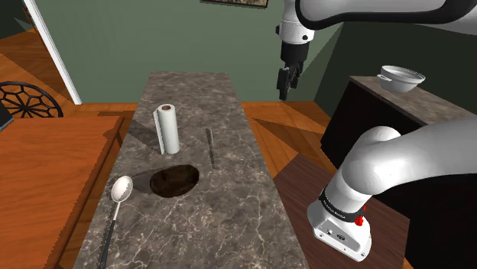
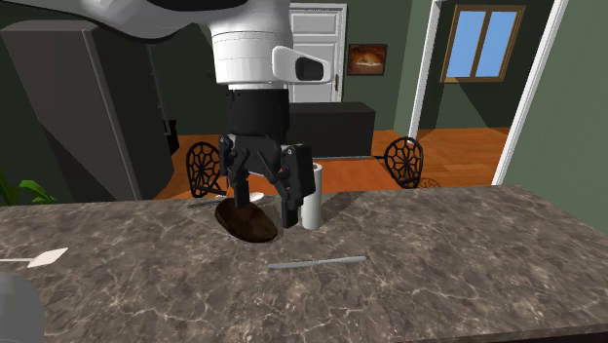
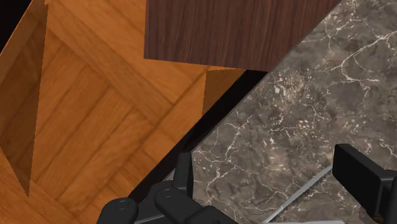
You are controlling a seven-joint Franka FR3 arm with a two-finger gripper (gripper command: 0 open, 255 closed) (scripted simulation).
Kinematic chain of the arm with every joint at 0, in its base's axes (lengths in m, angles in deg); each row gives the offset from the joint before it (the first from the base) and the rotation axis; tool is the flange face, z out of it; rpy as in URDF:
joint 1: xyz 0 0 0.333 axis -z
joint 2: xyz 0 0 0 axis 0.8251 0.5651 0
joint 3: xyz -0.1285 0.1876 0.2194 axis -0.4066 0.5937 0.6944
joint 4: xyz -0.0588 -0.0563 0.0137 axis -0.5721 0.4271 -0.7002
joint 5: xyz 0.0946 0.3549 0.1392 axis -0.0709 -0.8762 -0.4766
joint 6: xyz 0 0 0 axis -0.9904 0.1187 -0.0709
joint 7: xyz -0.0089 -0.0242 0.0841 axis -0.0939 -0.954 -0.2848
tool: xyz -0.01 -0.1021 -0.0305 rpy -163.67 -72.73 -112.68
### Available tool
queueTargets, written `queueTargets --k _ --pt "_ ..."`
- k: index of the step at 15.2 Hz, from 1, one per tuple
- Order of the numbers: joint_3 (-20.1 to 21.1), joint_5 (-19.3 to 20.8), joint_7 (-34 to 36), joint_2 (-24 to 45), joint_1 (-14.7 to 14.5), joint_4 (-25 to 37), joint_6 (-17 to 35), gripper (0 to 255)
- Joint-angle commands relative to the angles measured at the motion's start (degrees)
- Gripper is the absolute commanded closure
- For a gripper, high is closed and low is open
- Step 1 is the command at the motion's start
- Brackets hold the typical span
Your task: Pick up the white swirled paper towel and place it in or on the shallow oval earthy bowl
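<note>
The white paper towel roll (image 1: 168, 128) stands upright on the dark marble counter (image 1: 229, 222), and it rises just beside the gripper in the second exterior view (image 2: 312, 195). A shallow dark brown oval bowl (image 1: 174, 180) lies on the counter just in front of the roll, low and flat (image 2: 246, 221). My black gripper (image 1: 285, 85) hangs open and holds nothing, high over the counter's edge on the shoulder view's right, well apart from roll and bowl. From the second exterior camera the gripper (image 2: 263, 207) overlaps the bowl. In the wrist view the fingers (image 3: 184, 172) stand wide apart over marble.
A thin grey knife (image 1: 211, 147) lies between the roll and my gripper's side of the counter, also (image 2: 317, 262). A spoon (image 1: 121, 189) rests left of the bowl. A dark cabinet (image 1: 359, 126) with a grey pot (image 1: 401, 78) stands on the shoulder view's right. Wood floor (image 3: 83, 127) lies below.
</note>
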Motion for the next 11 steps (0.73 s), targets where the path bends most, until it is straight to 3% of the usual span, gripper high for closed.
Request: queueTargets --k 1,11 --pt "0.00 0.00 0.00 0.00 0.00 0.00 0.00 0" --pt "3.15 -3.50 0.10 20.49 -3.38 10.02 10.52 0"
